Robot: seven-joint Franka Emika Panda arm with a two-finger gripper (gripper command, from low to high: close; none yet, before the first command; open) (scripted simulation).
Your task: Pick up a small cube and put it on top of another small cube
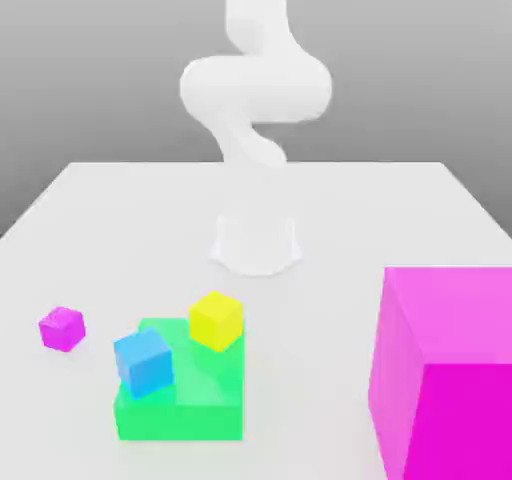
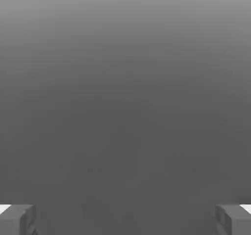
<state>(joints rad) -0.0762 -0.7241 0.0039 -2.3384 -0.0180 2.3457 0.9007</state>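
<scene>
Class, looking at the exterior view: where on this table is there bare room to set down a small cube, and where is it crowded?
Free: the table between the robot base and green block; also between that block and the big magenta cube. Crowded: the green block's top, holding the yellow cube and blue cube.

I see soft, even, bright light on the white tabletop (image 1: pixel 400 208), only faint shadows, no glare; my hand view looks dim, a smooth grey gradient.

Three small cubes: one magenta (image 1: pixel 62 329), one blue (image 1: pixel 143 361), one yellow (image 1: pixel 216 320). One green block (image 1: pixel 180 405). One large magenta cube (image 1: pixel 447 370).
</scene>
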